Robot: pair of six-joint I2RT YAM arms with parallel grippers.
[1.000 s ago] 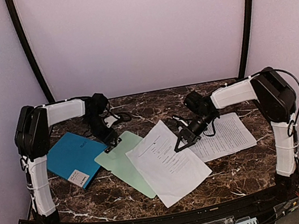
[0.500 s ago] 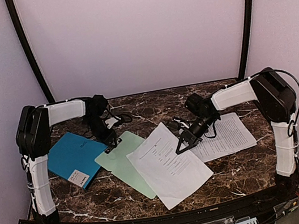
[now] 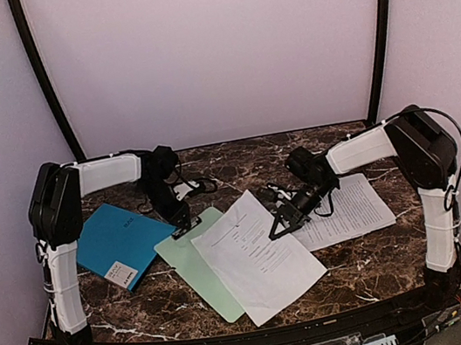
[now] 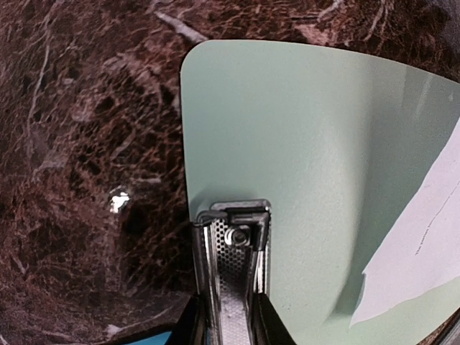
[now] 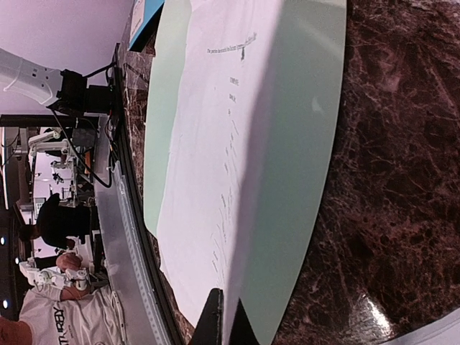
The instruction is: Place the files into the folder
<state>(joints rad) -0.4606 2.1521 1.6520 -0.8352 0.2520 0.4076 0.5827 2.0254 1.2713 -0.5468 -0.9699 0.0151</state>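
Observation:
The teal-blue folder (image 3: 116, 242) lies closed at the left, with its white label (image 3: 122, 273) at its near corner. One white sheet (image 3: 257, 252) lies slanted over the pale green clipboard (image 3: 194, 263). My right gripper (image 3: 275, 229) is shut on this sheet's right edge, and the right wrist view shows the gripper (image 5: 228, 323) pinching the sheet (image 5: 208, 144) with the edge lifted. The second sheet (image 3: 352, 208) lies flat at the right. My left gripper (image 3: 183, 225) is shut on the clipboard's metal clip (image 4: 231, 266), which sits between the jaws.
The dark marble table (image 3: 353, 271) carries everything. The clipboard (image 4: 323, 144) lies between the folder and the sheets, its left corner close to the folder's right edge. A black rail (image 3: 241, 343) runs along the near table edge.
My left gripper has slid right and slightly nearer with the clipboard's clip, turning the clipboard. My right gripper has barely moved with the sheet.

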